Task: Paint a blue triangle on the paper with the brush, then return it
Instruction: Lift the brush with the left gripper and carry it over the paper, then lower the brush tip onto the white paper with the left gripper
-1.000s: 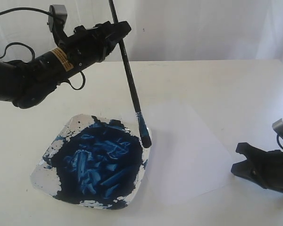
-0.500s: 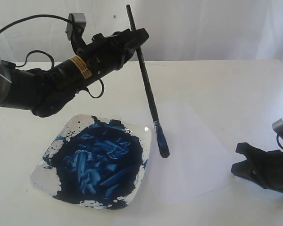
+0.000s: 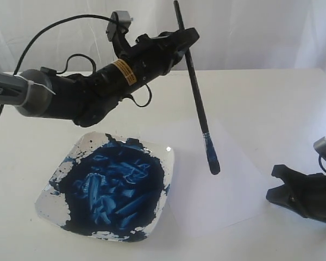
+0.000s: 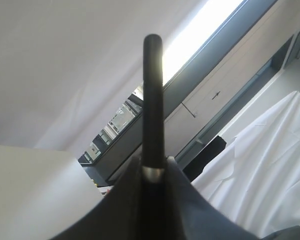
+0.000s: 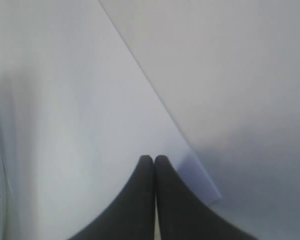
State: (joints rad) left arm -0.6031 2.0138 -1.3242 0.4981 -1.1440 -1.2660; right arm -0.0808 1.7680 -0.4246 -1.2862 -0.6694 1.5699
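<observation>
Left gripper [image 3: 183, 38] clamped on brush [image 3: 198, 103], which is tilted with its blue tip over the paper [image 3: 228, 190] mid-table; contact unclear. Right gripper [image 5: 153, 160] closed, empty, near the table's right edge beside the paper. Dish [image 3: 48, 202] sits toward the left edge.

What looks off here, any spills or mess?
Only the dish is messy: blue paint is smeared nearly edge to edge, with specks on its white rim. None is visible on the table. The paper lies skewed to the table edge and is unmarked. The brush hangs tilted over it.
</observation>
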